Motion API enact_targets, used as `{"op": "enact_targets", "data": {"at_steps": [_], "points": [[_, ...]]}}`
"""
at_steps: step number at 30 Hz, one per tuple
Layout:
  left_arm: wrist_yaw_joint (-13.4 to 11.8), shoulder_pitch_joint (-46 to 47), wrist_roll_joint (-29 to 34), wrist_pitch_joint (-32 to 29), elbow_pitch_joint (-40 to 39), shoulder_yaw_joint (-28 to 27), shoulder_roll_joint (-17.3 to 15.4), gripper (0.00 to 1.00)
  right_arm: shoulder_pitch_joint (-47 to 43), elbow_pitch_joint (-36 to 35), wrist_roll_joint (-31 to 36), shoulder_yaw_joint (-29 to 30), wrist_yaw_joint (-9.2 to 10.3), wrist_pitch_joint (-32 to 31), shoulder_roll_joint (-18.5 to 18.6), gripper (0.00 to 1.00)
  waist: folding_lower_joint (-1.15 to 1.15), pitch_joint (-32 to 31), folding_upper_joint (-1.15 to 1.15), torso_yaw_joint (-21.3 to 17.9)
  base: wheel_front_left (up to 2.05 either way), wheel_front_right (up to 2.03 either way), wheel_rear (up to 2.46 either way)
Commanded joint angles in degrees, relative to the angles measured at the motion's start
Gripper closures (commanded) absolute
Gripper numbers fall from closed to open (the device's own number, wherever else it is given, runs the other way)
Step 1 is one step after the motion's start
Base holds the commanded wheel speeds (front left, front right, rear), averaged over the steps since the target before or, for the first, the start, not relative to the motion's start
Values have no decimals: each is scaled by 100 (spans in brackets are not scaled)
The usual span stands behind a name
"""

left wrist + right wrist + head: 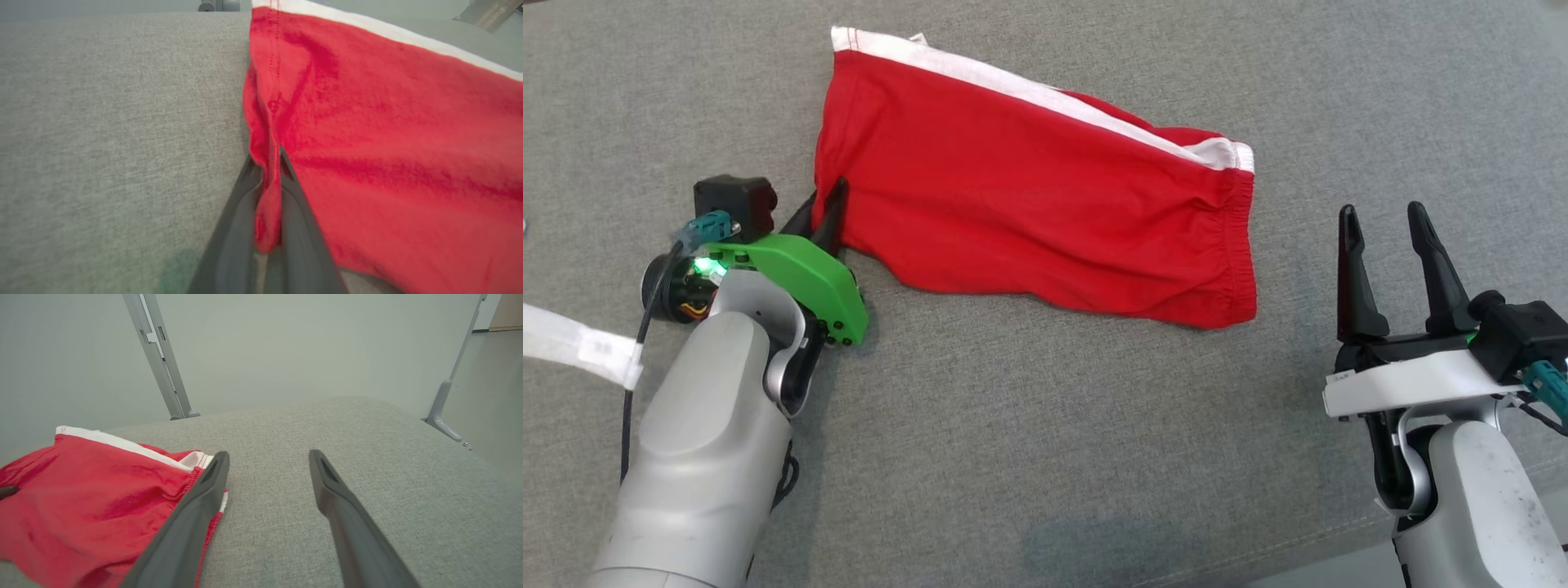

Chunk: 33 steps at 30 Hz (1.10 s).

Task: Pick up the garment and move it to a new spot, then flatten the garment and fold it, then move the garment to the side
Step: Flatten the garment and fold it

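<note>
Now the left gripper (827, 196) is pinched tight on the garment (1029, 188), a pair of red shorts with a white stripe, at the cloth's near left corner. In the left wrist view a fold of red hem is squeezed between the two fingers, so this looks like a true hold rather than a brush against the edge. A corner grip makes sense: lifted from there, the cloth should hang and open out instead of bunching.

The garment lies wrinkled but fairly flat on the grey cushion (1045, 457), left of middle, with its elastic waistband toward the right. The right gripper (1382, 209) stands wide with nothing between its fingers. It sits just right of the waistband and apart from it, probably placed to take that end. I judge the pick-up to be only starting, as the cloth has not yet left the cushion.
</note>
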<state>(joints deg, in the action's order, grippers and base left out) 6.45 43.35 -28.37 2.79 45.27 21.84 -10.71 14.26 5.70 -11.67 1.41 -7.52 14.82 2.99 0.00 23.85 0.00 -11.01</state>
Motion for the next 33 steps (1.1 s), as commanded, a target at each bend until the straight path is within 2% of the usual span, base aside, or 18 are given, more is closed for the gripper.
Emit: {"op": "enact_targets", "data": {"at_steps": [1, 4, 12, 21, 25, 26, 27, 33], "points": [[-12, -197, -62, 106, 77, -55, -23, 100, 27, 9, 24, 36, 6, 45, 9, 0, 0, -34, 0, 41, 0, 0, 0], [-19, -400, -144, 443, -34, -99, 45, 100, -36, -8, 33, 90, 6, 41, 6, 0, 0, -80, 0, 166, 0, 0, 0], [-386, -1380, -164, 1026, -978, -92, 332, 100, -185, -66, 75, 184, 6, -60, 47, 0, 0, -296, 0, 689, 0, 0, 0], [-975, -2704, -247, 880, -2515, -57, 376, 100, -372, -188, 122, 229, 6, -318, 103, 0, 0, -583, 0, 1041, 0, 0, 0], [-1119, -2978, -178, 705, -2955, 36, 321, 100, -398, -230, 116, 232, 6, -405, 139, 0, 0, -642, 0, 1070, 0, 0, 0], [-1146, -3016, -158, 698, -3026, 54, 322, 67, -413, -233, 118, 225, 6, -416, 141, 0, 0, -657, 0, 1063, 0, 0, 0], [-1174, -3059, -131, 696, -3093, 68, 318, 0, -428, -239, 115, 213, 6, -438, 150, 0, 0, -672, 0, 1052, 0, 0, 0], [-1409, -3091, 122, 945, -3453, -14, 192, 0, -453, -215, 111, 130, 6, -497, 205, 0, 0, -782, 0, 935, 0, 0, 0]]}}
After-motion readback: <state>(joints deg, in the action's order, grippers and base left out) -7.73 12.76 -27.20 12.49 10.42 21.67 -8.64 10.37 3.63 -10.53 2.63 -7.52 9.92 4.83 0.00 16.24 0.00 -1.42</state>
